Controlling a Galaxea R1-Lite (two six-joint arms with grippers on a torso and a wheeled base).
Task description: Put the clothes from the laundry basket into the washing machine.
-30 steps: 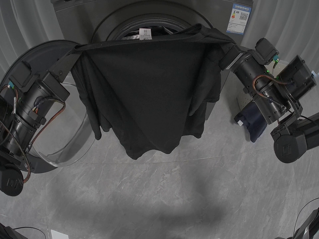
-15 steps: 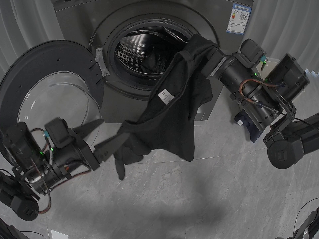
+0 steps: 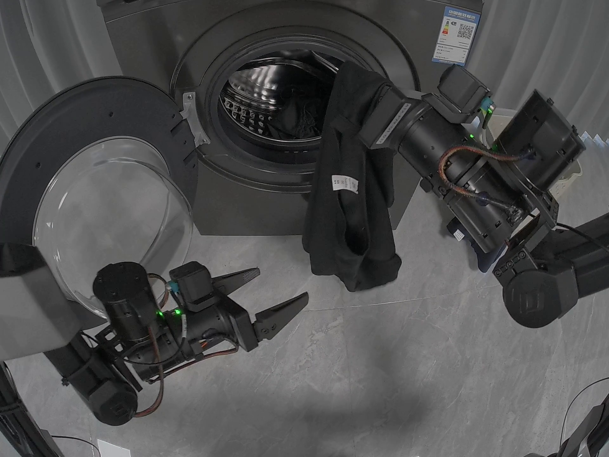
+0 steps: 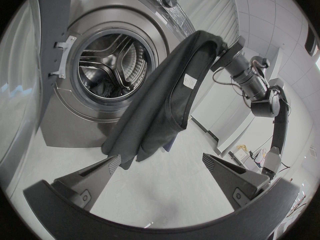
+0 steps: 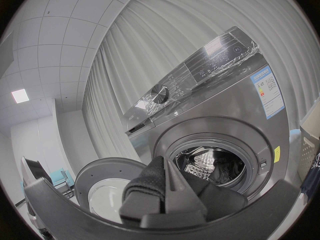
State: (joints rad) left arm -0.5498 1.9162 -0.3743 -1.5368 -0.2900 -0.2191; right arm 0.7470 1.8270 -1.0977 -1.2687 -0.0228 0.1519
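A black garment [image 3: 349,198] with a white tag hangs in front of the washing machine's [image 3: 158,33] open drum [image 3: 273,106]. My right gripper [image 3: 371,106] is shut on the garment's top edge, at the right rim of the opening. The right wrist view shows its fingers [image 5: 173,187] clamped on black cloth [image 5: 146,184] before the drum [image 5: 210,164]. My left gripper [image 3: 282,285] is open and holds nothing, low over the floor, left of the garment's hem. From the left wrist, the garment [image 4: 160,110] hangs just beyond the open gripper [image 4: 160,164]. Dark clothes [image 3: 298,119] lie inside the drum.
The machine's round door [image 3: 95,179] stands swung open at the left, close above my left arm. A pale laundry basket [image 5: 308,144] stands to the right of the machine, with a dark blue garment [image 3: 458,228] by it behind my right arm. Grey floor lies in front.
My left gripper let go of the black garment and dropped low toward the floor. The garment, first spread between both grippers, now hangs from the right one, which moved closer to the drum.
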